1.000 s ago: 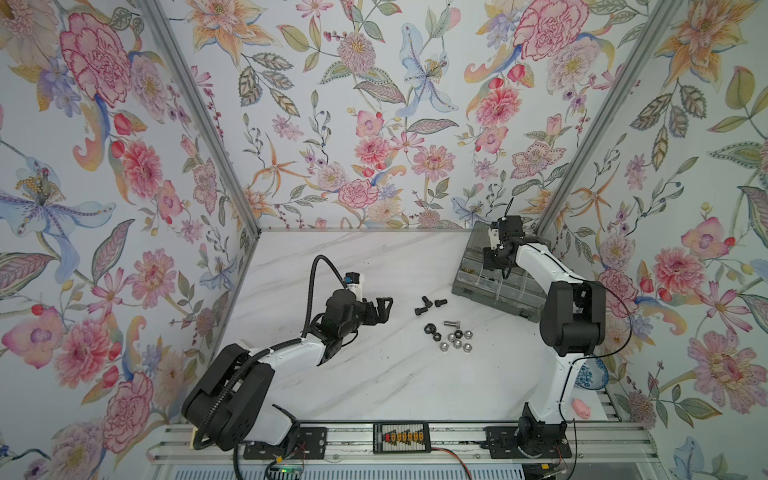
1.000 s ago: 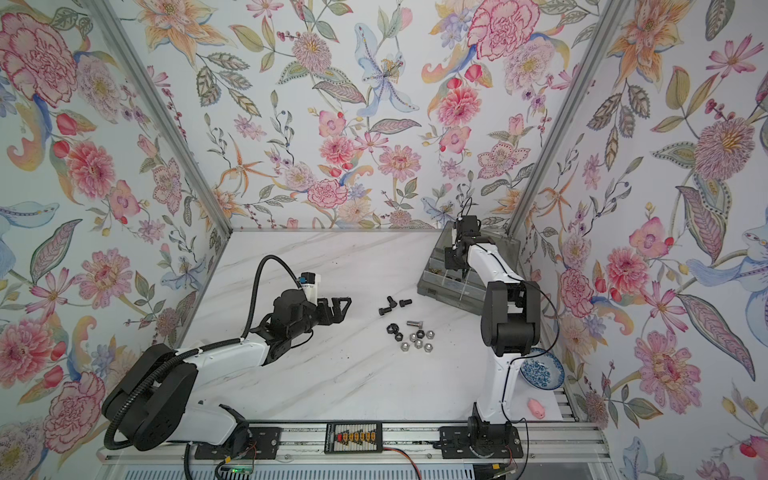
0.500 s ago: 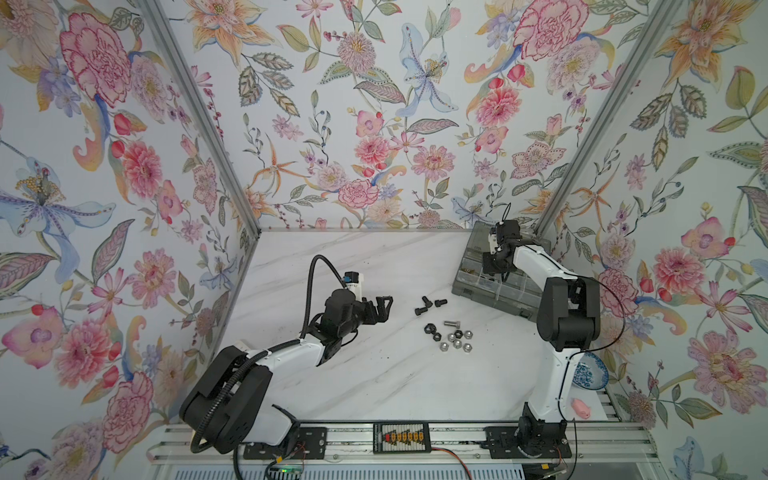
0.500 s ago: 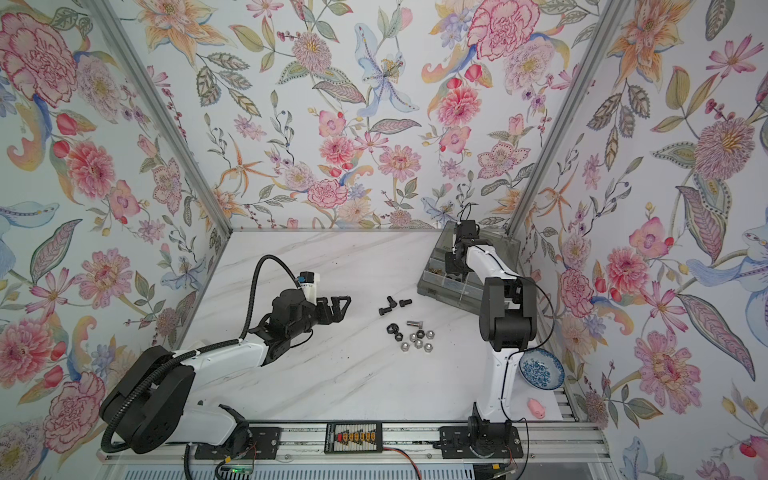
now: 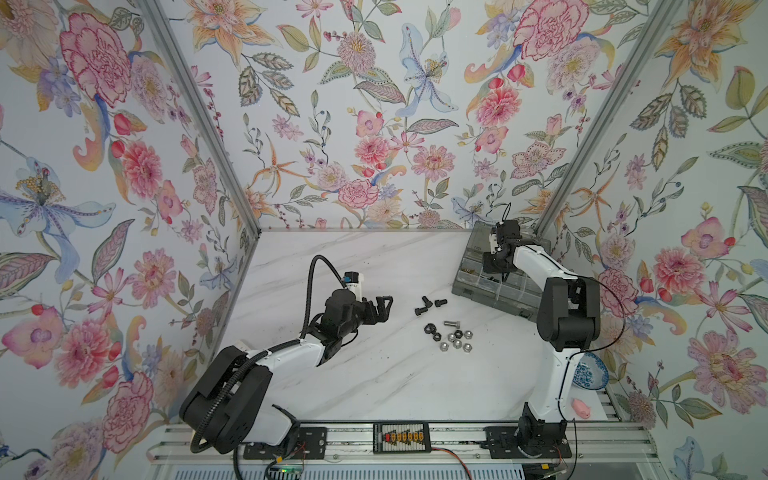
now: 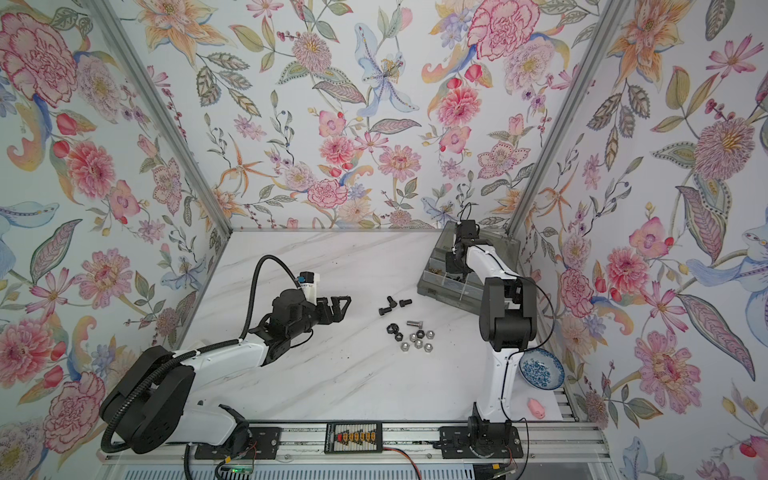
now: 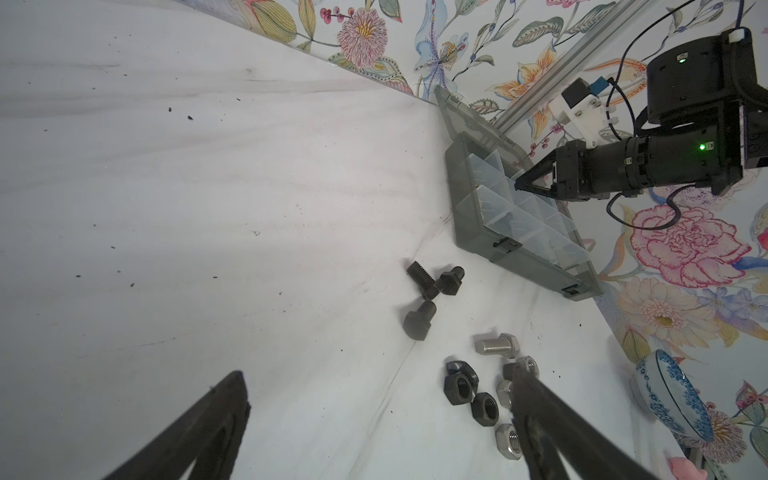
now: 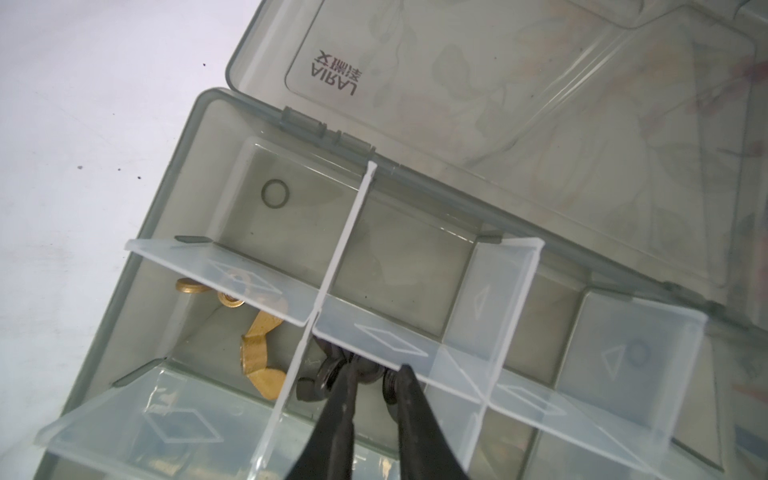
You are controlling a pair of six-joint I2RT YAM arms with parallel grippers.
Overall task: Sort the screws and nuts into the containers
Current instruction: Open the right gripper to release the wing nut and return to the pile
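Task judged early, most sorting left. Nuts [image 5: 454,338] loose on table [image 5: 374,382], silver bolt among them. Black screws [image 5: 429,305] just beyond, 12 o'clock of nuts. Left gripper [image 5: 384,305] parked at 9 o'clock of screws, jaws wide apart, empty. Farther back, organiser box [image 5: 473,286] lid open; right gripper [image 8: 376,374] lowered into compartment, jaws slightly parted beside dark fasteners [image 8: 322,380]; grip cannot be told. Brass wing nuts [image 8: 257,349] seen in adjoining compartment.

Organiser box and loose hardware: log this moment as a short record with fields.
box: translucent smoky-grey plastic organiser box, lid open, far right corner of white marble table
right tool: jaws slightly apart over small black hardware in one compartment
neighbouring compartment: brass wing nut
left tool: open, empty
loose on table: three black bolts, one silver hex-head bolt, silver hexagonal nuts, black hexagonal nuts
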